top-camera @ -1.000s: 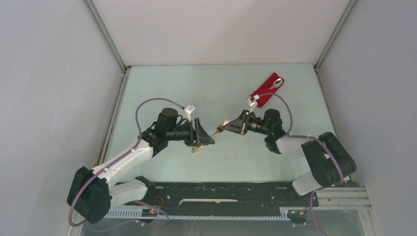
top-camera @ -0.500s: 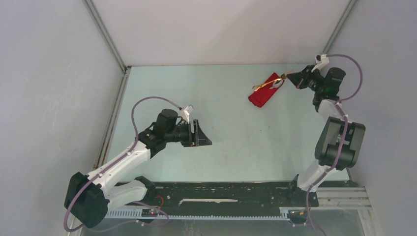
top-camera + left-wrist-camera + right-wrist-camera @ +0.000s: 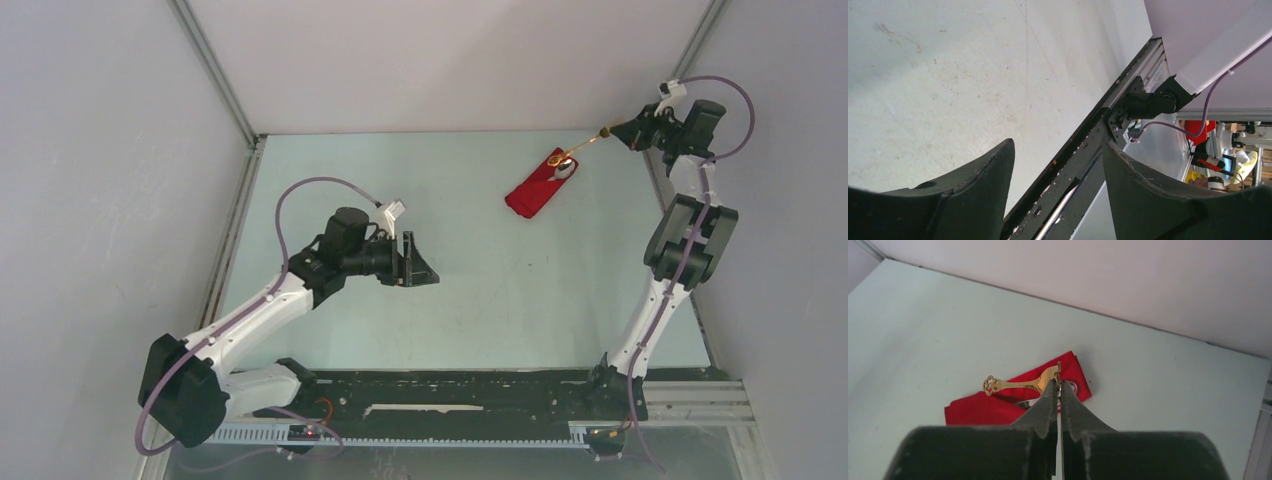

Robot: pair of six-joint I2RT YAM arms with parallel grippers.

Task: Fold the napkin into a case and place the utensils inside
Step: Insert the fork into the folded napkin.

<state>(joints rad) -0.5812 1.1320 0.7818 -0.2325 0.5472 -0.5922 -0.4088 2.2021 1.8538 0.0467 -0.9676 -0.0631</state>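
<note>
Black left gripper (image 3: 1057, 150): jaws spread wide, nothing between them, well above the pale table (image 3: 480, 290).
Red case (image 3: 528, 192): narrow folded pouch, lying flat toward the far right corner.
Golden fork (image 3: 1015, 385): over the case's far end, ornate handle outward.
Right gripper (image 3: 1058, 386): pinched tight on the fork's tine end.

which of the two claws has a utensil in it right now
The right claw: it is shut on the gold utensil, holding it by the red case. The left claw is open with nothing between its fingers.
</note>
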